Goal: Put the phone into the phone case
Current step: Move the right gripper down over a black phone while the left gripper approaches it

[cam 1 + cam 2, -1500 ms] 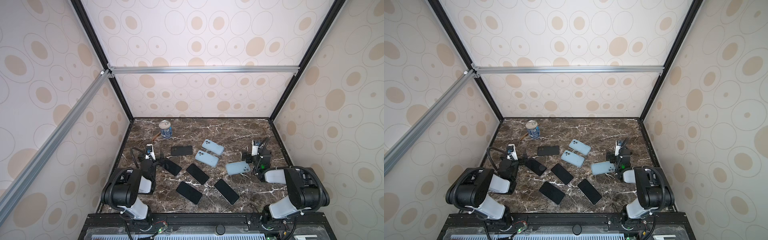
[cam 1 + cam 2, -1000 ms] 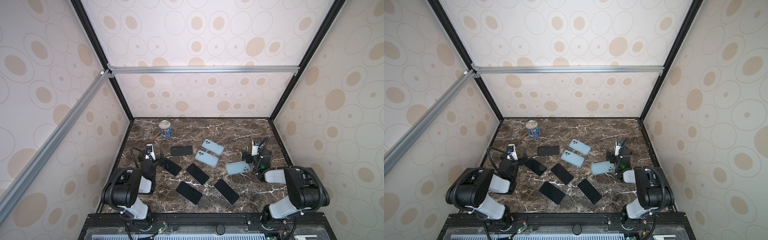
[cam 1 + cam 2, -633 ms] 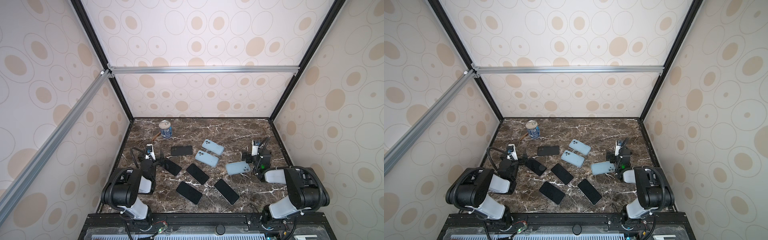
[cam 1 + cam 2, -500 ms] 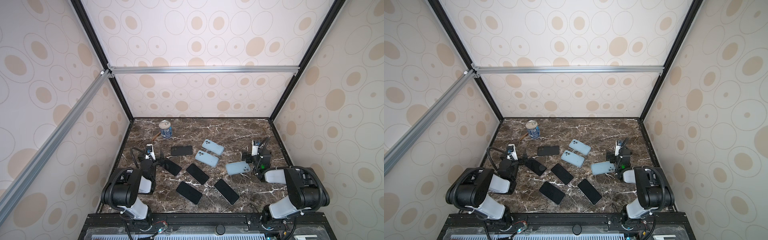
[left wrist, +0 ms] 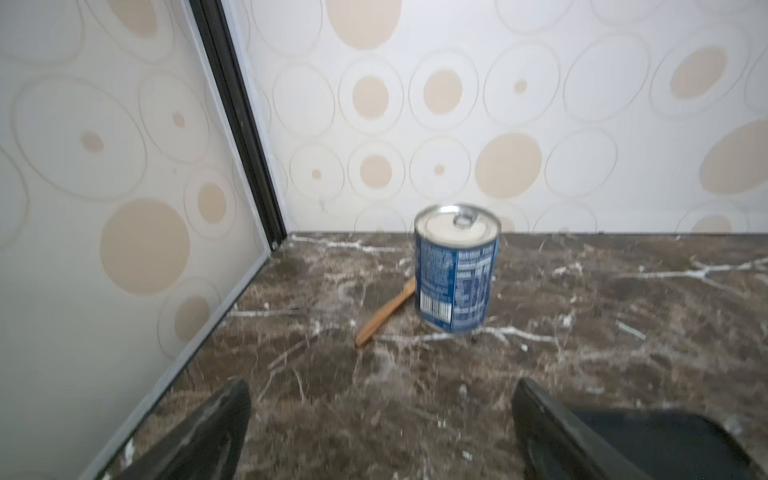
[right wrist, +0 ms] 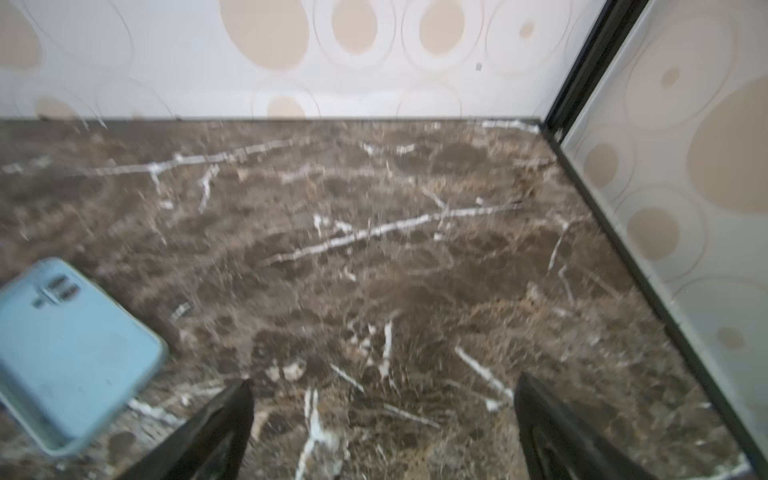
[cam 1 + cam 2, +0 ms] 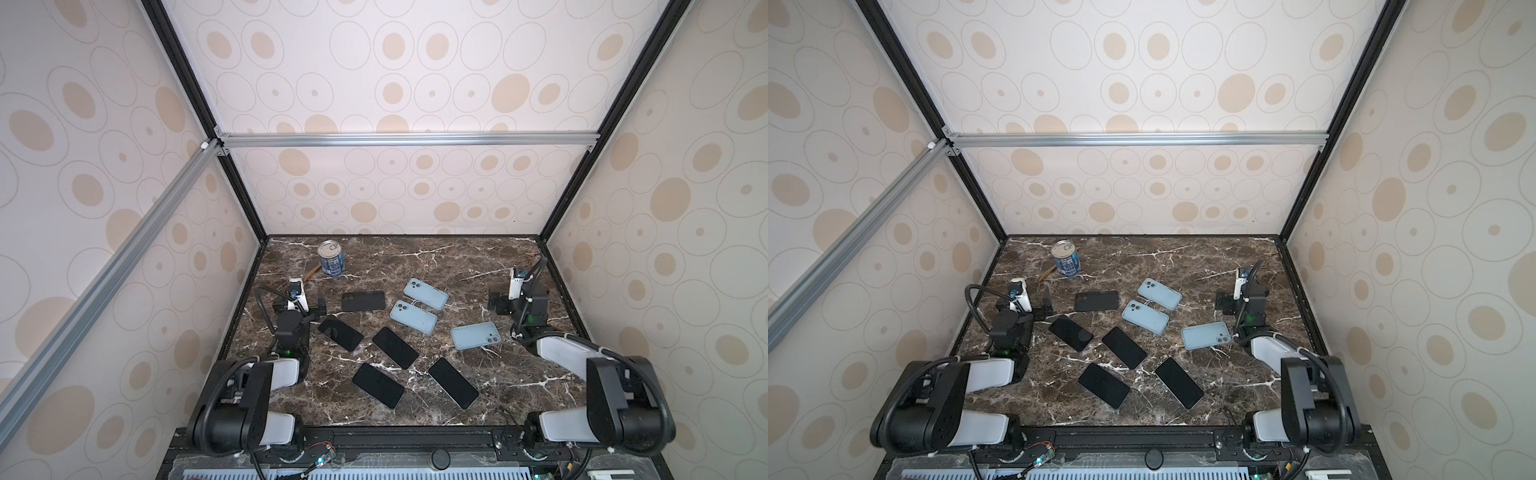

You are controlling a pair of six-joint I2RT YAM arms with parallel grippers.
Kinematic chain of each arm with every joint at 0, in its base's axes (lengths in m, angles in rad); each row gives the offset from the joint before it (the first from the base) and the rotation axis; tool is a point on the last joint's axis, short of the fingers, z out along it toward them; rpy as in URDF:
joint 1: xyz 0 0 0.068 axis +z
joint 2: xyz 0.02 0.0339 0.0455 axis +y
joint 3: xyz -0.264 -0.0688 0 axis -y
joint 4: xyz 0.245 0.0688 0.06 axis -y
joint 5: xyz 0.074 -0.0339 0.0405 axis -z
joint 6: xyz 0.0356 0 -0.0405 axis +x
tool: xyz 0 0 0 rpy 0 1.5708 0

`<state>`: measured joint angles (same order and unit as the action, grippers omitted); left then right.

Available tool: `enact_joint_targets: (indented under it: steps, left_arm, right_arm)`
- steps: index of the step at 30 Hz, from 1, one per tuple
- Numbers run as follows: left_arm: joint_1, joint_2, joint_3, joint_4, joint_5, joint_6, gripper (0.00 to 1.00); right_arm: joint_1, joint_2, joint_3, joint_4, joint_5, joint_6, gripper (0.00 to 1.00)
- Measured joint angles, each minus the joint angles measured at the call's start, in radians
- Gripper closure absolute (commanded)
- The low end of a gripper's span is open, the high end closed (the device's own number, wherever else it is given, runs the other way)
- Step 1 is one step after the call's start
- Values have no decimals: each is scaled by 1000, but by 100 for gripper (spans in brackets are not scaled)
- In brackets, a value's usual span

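My jaws both wide open, nothing held, guessing pick not started. Left gripper (image 5: 380,399) parked near side of tin can (image 5: 455,270), right gripper (image 6: 384,388) well right of it. Black phone (image 7: 340,333) flat beside left gripper. Light-blue case (image 7: 413,316) right of can, lying apart, probably for easy grabbing.

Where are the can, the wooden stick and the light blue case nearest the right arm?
can (image 5: 456,266), left wrist view, blue label.
wooden stick (image 5: 386,312), left wrist view, mid-length.
light blue case (image 7: 476,336), a top view, middle of its face.
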<state>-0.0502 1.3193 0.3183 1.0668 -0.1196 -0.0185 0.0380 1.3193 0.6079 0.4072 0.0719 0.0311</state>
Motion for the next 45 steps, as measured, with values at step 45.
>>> enact_joint_targets:
  steps: [45]
  left_arm:
    - [-366, -333, 206, -1078, 676, -249, 28]
  right_arm:
    - [793, -388, -49, -1073, -105, 557, 13]
